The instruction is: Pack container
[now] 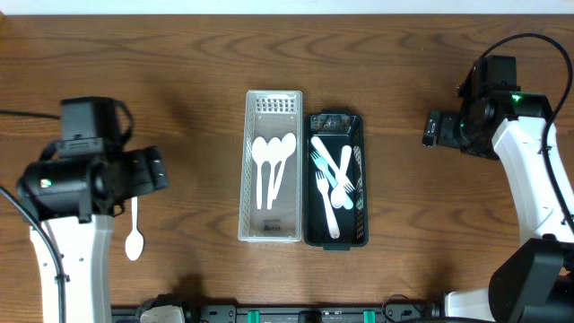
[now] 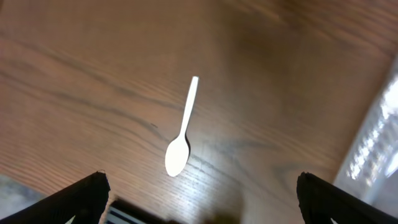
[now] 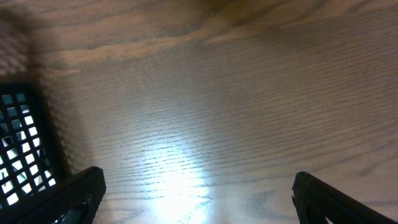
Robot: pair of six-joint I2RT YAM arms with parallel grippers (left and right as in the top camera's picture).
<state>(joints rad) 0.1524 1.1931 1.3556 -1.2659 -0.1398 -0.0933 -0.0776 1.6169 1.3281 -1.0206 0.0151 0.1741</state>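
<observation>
**Left fingers apart over a loose spoon**

Black fingers of the left gripper filled the lower corners of its wrist view, standing wide apart and gripping nothing. Beyond them a spoon lay flat on the table. It was thin white plastic with a slim straight handle and an oval bowl, the bowl end nearer the fingers. The tabletop was dark brown wood with a wavy grain and a dull sheen.

From overhead, that spoon lay well to the left of two bins, its handle end running under the left gripper's body. The bins stood side by side at mid-table, their long walls touching or nearly so. The clear bin, pale and rectangular with a slotted far end, held three spoons, white, with their bowls toward the far side. The black bin, with lattice walls, held forks, white and pale blue-green, crossing one another.

The right gripper hung with its jaws likewise wide apart and empty. It was over glare-lit wood to the right of the black bin, whose lattice corner showed at the left edge of that wrist view.
</observation>
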